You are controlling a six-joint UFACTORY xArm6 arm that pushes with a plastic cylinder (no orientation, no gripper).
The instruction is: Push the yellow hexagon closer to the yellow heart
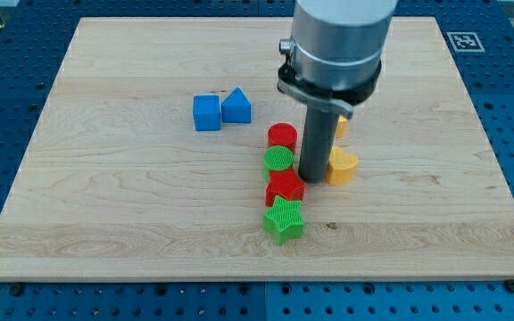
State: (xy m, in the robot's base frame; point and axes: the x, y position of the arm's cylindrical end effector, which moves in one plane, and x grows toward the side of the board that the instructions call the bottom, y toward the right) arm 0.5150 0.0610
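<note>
Item: yellow heart (pixel 342 166), right of centre on the bench (pixel 105 205). Yellow hexagon (pixel 339 125) just behind it, mostly hidden by the rod. My tip (pixel 313 177), a bare rod without jaws, is at the heart's left. Step: approach. Next: go round above the hexagon and push downward.

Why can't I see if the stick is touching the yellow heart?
The stick hides any gap between them. In the camera view, my tip stands just left of the yellow heart, its edge overlapping it.
</note>
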